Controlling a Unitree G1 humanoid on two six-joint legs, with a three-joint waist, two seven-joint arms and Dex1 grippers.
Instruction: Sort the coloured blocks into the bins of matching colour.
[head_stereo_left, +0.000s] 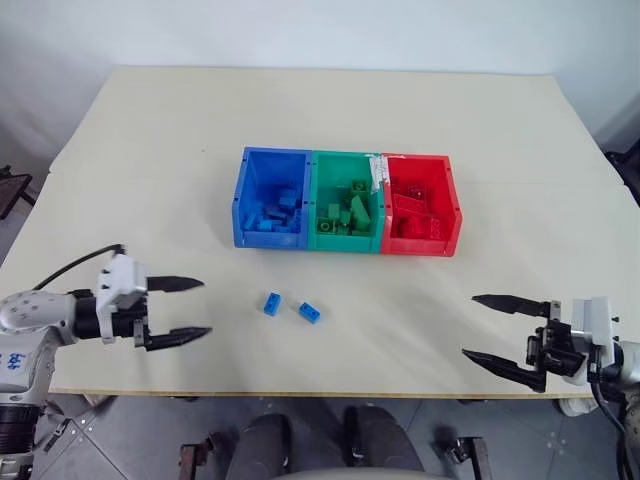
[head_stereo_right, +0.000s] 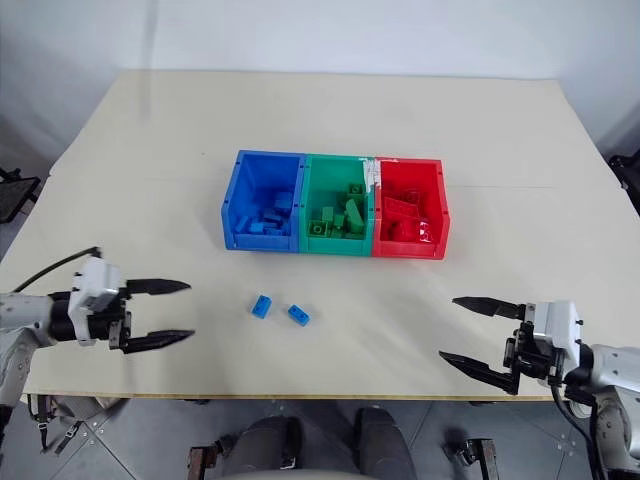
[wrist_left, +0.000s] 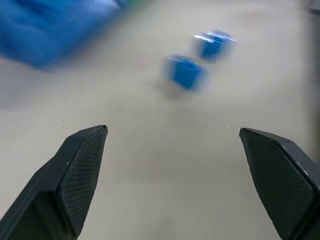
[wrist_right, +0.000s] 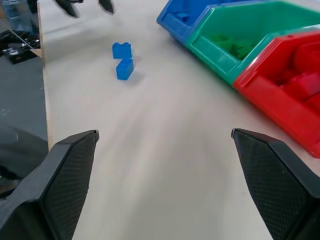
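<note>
On the pale surface (head_stereo_left: 420, 330) two blue blocks (head_stereo_left: 272, 304) (head_stereo_left: 309, 312) lie loose just before the bins (head_stereo_left: 345, 245) — nearer the left gripper (head_stereo_left: 178, 311), wide open, empty. The right gripper (head_stereo_left: 495, 335) likewise. Best straddle one block squarely — avoid nudging its neighbour.

— Arms? Finish, cabling?
— White housings, black wrist joints; a black cable loops over the left forearm (head_stereo_left: 70, 262).
— Fingers?
— Black fingers (wrist_left: 75, 175), tapered — cross-hatched inner pads on both grippers.
</note>
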